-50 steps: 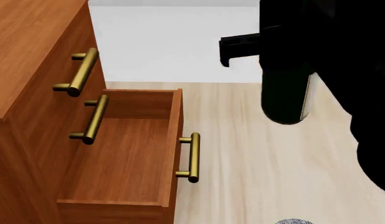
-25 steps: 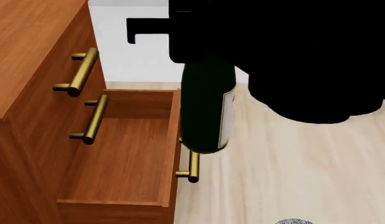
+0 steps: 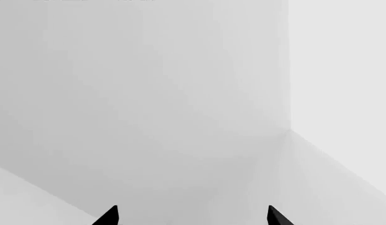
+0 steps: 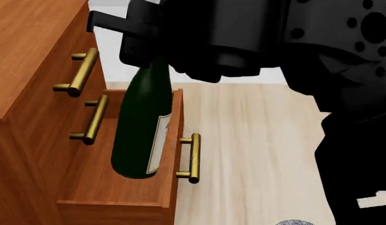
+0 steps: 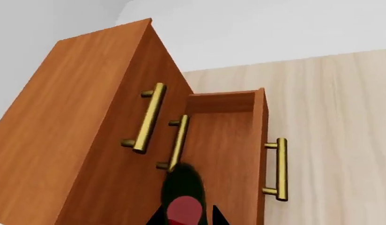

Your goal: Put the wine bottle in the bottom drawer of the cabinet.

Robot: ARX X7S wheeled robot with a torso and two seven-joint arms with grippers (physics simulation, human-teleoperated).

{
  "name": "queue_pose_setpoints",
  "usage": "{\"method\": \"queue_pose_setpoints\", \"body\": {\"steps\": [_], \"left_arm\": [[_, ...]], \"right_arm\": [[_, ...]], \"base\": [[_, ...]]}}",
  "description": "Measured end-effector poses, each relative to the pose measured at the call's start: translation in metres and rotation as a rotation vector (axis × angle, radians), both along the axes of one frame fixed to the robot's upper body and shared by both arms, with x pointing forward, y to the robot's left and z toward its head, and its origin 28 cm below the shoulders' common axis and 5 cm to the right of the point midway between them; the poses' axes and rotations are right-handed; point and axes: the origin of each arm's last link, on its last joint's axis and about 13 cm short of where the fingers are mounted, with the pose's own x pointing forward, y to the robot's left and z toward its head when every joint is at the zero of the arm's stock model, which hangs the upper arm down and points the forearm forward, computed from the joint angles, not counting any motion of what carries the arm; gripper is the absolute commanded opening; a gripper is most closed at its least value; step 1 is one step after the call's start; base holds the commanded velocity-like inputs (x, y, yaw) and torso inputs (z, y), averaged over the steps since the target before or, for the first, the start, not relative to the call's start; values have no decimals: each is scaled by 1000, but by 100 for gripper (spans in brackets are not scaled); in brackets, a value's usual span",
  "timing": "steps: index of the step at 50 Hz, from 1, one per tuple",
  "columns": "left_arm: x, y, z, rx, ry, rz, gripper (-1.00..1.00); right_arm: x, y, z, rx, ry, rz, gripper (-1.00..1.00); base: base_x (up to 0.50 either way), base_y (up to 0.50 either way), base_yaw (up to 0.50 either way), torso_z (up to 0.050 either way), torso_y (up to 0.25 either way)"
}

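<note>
Right gripper [image 5: 183,220] fingers clamped on the wine bottle [image 4: 140,133], hanging over the open bottom drawer [image 4: 118,168]; left gripper [image 3: 189,218] fingers apart.

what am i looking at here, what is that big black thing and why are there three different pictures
The black mass is a two-armed robot in a computer simulation; each arm ends in a claw. One picture comes from a camera on its head, looking down. There the right claw holds a dark green wine bottle by its neck, hanging over the open bottom drawer of a reddish wooden cabinet. The two upper drawers are shut. The tabletop is pale wood.

The other two pictures come from cameras near each claw. The right one looks down the bottle into the same drawer. The left one shows only bare grey walls and the spread tips of the empty left claw.
</note>
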Motion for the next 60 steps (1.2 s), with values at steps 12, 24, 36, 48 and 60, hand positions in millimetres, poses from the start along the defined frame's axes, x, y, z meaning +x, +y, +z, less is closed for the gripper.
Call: {"method": "queue_pose_setpoints", "body": {"steps": [12, 24, 36, 48, 60], "left_arm": [[0, 0, 0, 2, -1, 0, 100], [1, 0, 0, 8, 5, -2, 100], [0, 0, 1, 4, 8, 0, 100], [0, 0, 1, 2, 4, -3, 100], [-1, -1, 2, 5, -4, -13, 100]], "right_arm": [[27, 9, -12, 62, 87, 19, -100], [52, 19, -21, 94, 126, 33, -100], [69, 29, -31, 48, 145, 16, -100], [76, 32, -43, -2, 158, -4, -100], [81, 32, -59, -29, 170, -22, -100]], "base": [[0, 0, 0, 1, 1], [0, 0, 0, 0, 0], [0, 0, 0, 0, 1], [0, 0, 0, 0, 0], [0, 0, 0, 0, 1]]}}
